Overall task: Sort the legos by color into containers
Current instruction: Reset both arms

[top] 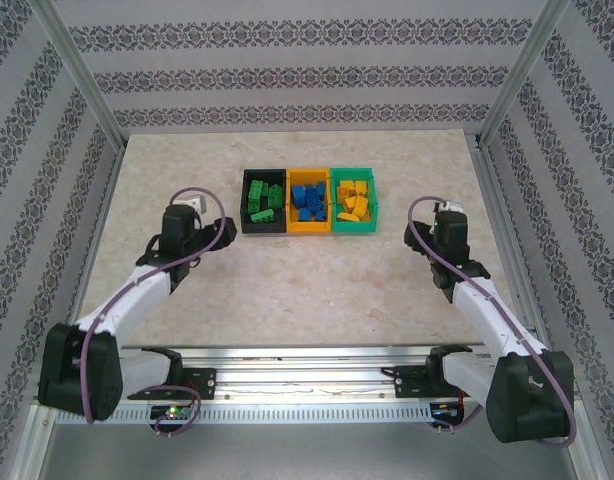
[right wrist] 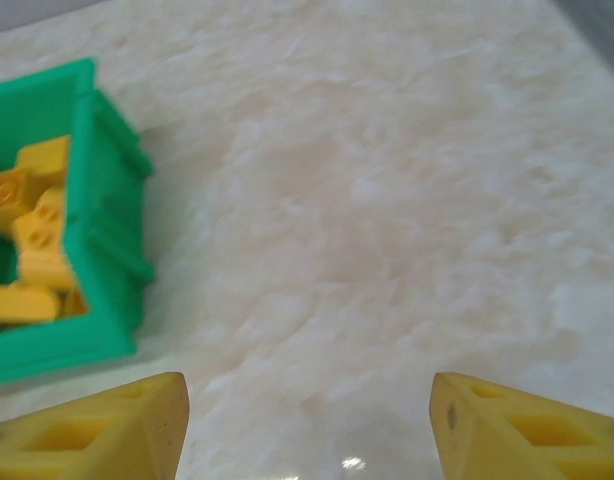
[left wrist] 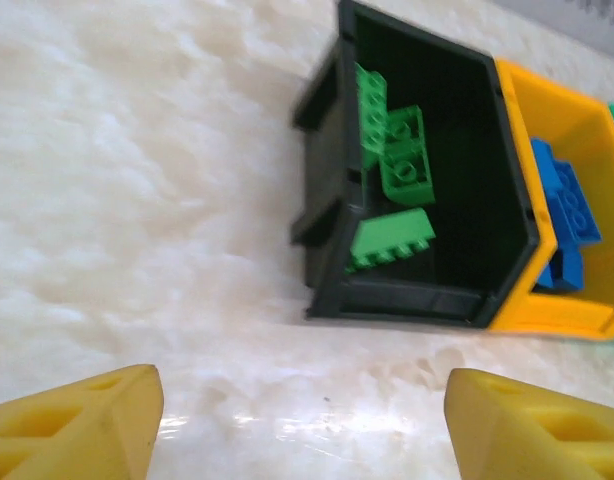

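- The left gripper (left wrist: 305,425) hovers low over the surface (top: 317,290), jaws spread wide with nothing between them. It faces the left wall of the black bin (left wrist: 322,215) from nearby.
- The black bin holds the green legos (top: 264,197). One brick leans up against the wall nearest the left gripper. A forward drift of that arm could strike the wall and jolt the leaning brick out.
- The orange bin (top: 309,229) sits in the middle, touching the black one, with the blue legos (top: 309,198) inside. Because the three bins stand in a touching row, a shove on either end would likely slide the whole row.
- The green bin (top: 354,226) closes the row on the right and holds the yellow legos (top: 353,200), piled fairly high. A knock could spill the top ones.
- The right gripper (right wrist: 307,430) is likewise open and empty over bare surface, off the green bin's right side. A careless swing left is its main hazard.
- No loose brick shows on the surface, so the sorting looks finished. Further reaching risks undoing it.
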Tool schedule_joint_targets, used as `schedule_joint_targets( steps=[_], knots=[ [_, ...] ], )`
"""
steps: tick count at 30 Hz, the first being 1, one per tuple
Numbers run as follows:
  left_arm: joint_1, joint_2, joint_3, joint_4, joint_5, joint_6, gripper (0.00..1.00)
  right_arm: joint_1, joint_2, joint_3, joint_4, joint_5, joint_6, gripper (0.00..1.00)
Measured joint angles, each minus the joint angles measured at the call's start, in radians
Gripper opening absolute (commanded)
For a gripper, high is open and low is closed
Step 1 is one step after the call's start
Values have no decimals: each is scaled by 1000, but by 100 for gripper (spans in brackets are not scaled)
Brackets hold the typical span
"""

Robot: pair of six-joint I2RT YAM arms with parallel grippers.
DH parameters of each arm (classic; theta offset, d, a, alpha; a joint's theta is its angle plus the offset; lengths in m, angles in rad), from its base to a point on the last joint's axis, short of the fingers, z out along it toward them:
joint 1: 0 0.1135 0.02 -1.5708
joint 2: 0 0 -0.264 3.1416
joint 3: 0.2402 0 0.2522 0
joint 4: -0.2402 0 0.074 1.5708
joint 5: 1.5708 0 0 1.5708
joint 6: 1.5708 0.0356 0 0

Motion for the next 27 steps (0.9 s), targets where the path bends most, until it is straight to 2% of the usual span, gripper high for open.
schedule_joint_targets(
  steps=[1, 2, 9, 14, 18, 26, 27],
  knots=[
    [15, -35, -19, 5, -21, 3, 99, -13, 11, 6, 13, 20, -4, 68],
    [30, -69, -39, 9, -47, 6, 100, -22, 24, 10, 32, 43, -6, 68],
    [85, -247, -196, 104, -283, 36, 100, -34, 183, 20, 171, 173, -55, 70],
    [97, -312, -348, 259, -431, 123, 100, -43, 231, -82, 396, 222, -109, 76],
    [98, -249, -396, 399, -493, 220, 100, -60, 290, -103, 505, 214, -129, 77],
    [98, -6, -460, 729, -500, 299, 100, -60, 324, -140, 673, 148, -145, 77],
    [98, 23, -464, 760, -499, 304, 100, -60, 324, -151, 695, 141, -148, 83]
  ],
)
